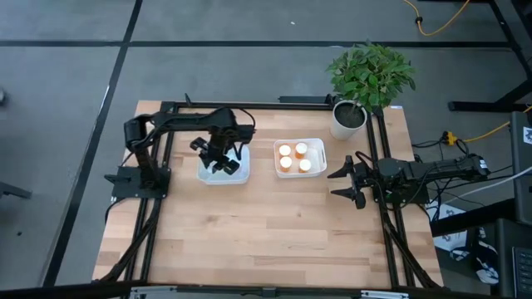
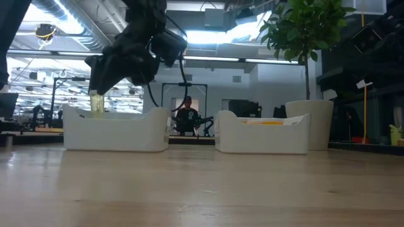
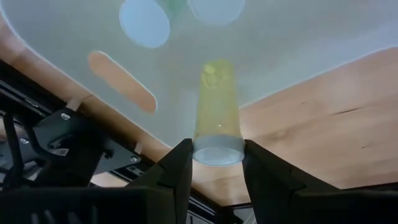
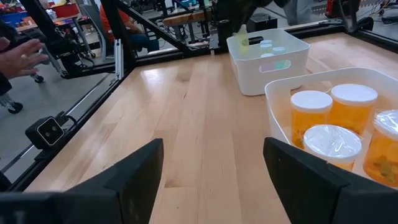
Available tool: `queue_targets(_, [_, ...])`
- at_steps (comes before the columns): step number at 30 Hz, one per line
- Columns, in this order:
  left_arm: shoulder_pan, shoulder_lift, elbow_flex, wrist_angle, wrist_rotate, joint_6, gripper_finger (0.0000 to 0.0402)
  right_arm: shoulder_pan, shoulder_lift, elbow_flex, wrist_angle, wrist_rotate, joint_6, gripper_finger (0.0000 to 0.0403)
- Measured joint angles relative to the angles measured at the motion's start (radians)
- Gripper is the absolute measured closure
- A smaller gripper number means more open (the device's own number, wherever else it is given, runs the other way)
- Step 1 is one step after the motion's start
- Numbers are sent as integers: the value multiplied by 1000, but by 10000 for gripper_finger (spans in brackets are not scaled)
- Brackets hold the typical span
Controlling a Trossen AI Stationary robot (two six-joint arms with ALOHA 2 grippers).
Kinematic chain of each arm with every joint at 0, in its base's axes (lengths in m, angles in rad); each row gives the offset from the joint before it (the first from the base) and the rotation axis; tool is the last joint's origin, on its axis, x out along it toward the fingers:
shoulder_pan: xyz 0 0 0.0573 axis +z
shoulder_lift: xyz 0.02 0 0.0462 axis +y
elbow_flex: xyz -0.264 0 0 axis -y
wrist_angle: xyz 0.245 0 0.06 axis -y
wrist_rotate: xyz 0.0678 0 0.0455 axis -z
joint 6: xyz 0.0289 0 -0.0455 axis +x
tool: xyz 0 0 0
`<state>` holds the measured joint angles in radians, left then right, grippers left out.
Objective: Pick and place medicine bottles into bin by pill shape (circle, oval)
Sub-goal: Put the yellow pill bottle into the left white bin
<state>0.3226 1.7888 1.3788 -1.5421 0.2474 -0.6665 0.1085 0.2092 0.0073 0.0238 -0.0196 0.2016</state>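
Bare desk [image 1: 249, 241] shows no loose bottles. Four orange bottles [image 1: 293, 158] stand in the right bin [image 1: 319, 156]. At nine o'clock of it, the left end effector [image 3: 216, 163] pinches a pale green bottle [image 3: 216, 112] over the left bin [image 1: 242, 176], apparently the last. Right end effector [image 1: 342, 183] waits spread at three o'clock.

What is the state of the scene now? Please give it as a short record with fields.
left gripper: shut on a pale green bottle, held over the left bin
right gripper: open, holds nothing, waits at the right edge of the table
left bin contents: small bottles with pale caps; the number cannot be told
right bin: four orange bottles, white caps, upright
loose bottles on table: none in view
plant: in a white pot at the far right corner
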Motion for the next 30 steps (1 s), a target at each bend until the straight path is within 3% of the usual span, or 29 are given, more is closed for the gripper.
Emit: queue_targets(30, [30, 8, -114, 121, 25, 51, 283, 0, 0, 0, 0, 0, 0, 124])
